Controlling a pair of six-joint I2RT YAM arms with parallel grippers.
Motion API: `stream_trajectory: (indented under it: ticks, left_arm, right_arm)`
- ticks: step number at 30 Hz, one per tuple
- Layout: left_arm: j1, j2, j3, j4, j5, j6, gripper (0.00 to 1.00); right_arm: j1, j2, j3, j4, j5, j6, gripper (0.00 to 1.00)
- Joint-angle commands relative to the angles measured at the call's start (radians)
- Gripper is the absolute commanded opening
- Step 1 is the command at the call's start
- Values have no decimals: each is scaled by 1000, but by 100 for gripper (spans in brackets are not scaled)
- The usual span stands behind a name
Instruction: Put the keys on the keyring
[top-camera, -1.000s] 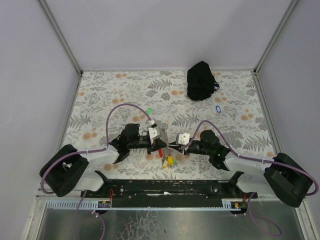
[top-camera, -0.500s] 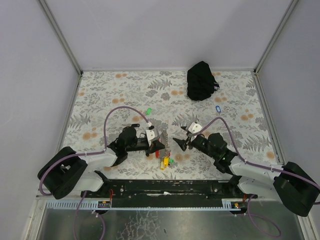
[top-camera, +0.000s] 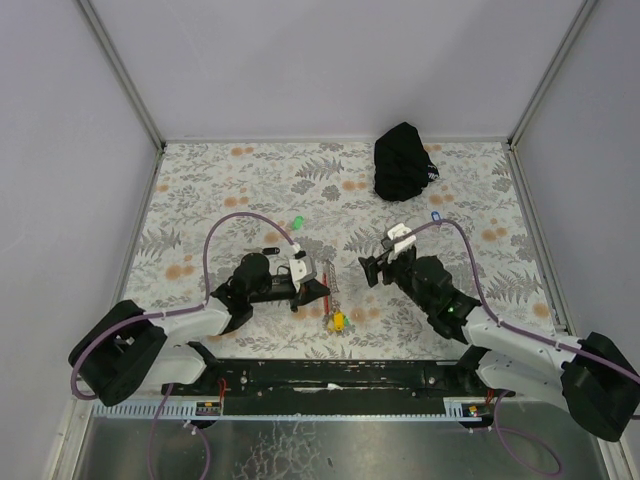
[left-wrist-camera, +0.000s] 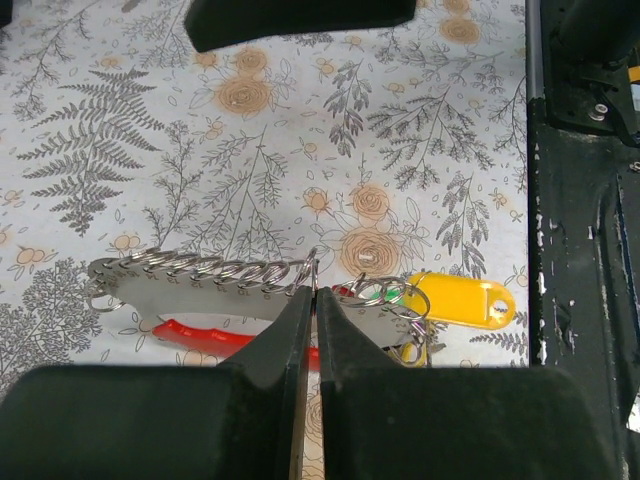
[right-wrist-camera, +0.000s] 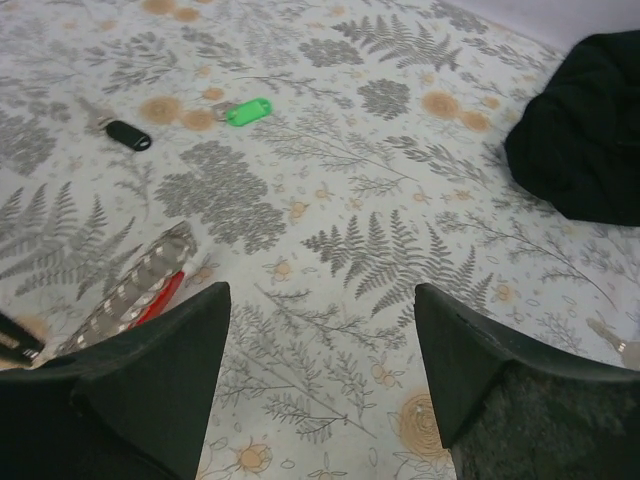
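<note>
Our left pincer (left-wrist-camera: 309, 300) is closed. Its two tips are pressed together on the silvery chain of the keyring (left-wrist-camera: 220, 272), which lies across the flowered table (top-camera: 200, 200) right under them. The chain runs off to one side of the tips, the yellow tag (left-wrist-camera: 460, 300) and small rings to the other, and the red strap (left-wrist-camera: 200, 338) passes beneath. We judge this pinch is meant to pin the bunch so the ring cannot slide while a key is worked onto it.

Our right pincer (right-wrist-camera: 320, 300) hangs above the table with its fingers spread wide and nothing between them. The green key (right-wrist-camera: 248, 110) lies well ahead of it and to its left, near a small black oblong piece (right-wrist-camera: 128, 133). A black pouch (right-wrist-camera: 585, 130) sits ahead to its right. The blue key (top-camera: 435, 216) lies off to this pincer's right, near the pouch but apart from it.

Neither key is on the ring yet. We judge the right pincer is open so that it can fetch one while the left anchors the bunch. The keys are tiny and lie flat, so the plastic tag looks the surer place to grasp.
</note>
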Motion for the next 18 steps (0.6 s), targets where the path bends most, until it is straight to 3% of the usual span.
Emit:
stream_trajectory:
  ticks: [1,10,18]
  left_arm:
    - [1,-25,-2,53,-19,13,0]
    - [1,-32,-1,51,-36,7,0]
    - [1,-41,1,42,-35,6,0]
  right_arm:
    - [-69,43,145,-176,105,73,80]
    - [-362,175,269,-394,57,240,77]
    - [-636,395,395,-418,-33,337,66]
